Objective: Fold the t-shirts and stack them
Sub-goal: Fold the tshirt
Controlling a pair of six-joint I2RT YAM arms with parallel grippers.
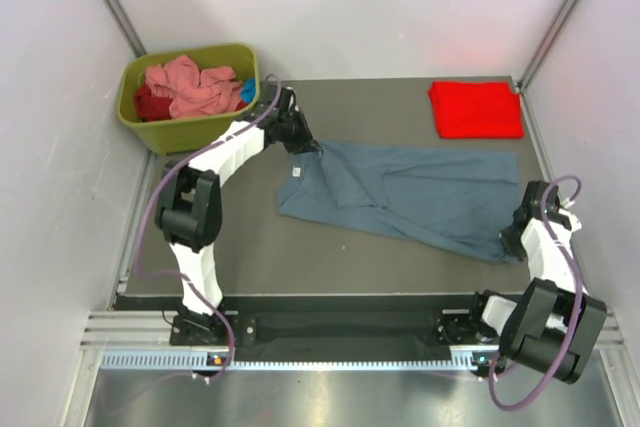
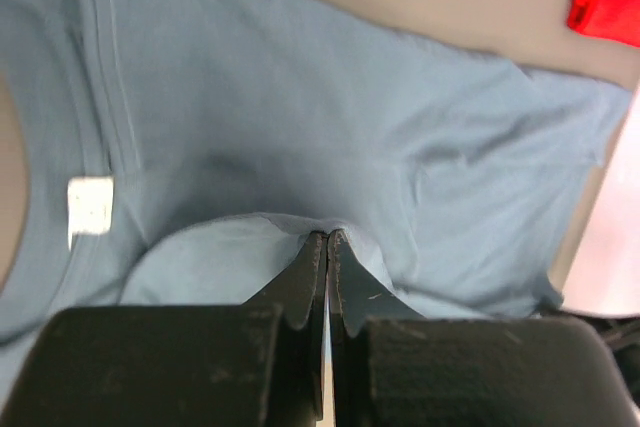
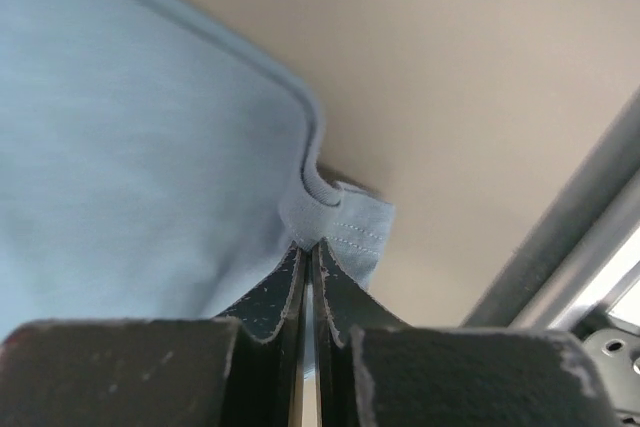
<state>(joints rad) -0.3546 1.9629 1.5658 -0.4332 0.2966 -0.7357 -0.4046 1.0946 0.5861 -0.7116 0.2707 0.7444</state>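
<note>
A slate blue-grey t-shirt (image 1: 405,197) lies spread and wrinkled across the middle of the table, its white neck label (image 1: 297,173) near the left end. My left gripper (image 1: 303,144) is shut on the shirt's fabric near the collar; the pinched fold (image 2: 300,232) and the label (image 2: 90,205) show in the left wrist view. My right gripper (image 1: 514,243) is shut on the shirt's hem corner (image 3: 340,222) at the right. A folded bright red t-shirt (image 1: 476,109) lies at the back right. Salmon pink (image 1: 195,87) and dark red (image 1: 150,103) tees sit in the bin.
An olive-green plastic bin (image 1: 190,127) stands at the back left, next to my left arm. White walls enclose the table on three sides. A metal frame post (image 3: 570,227) runs close to my right gripper at the table's right edge.
</note>
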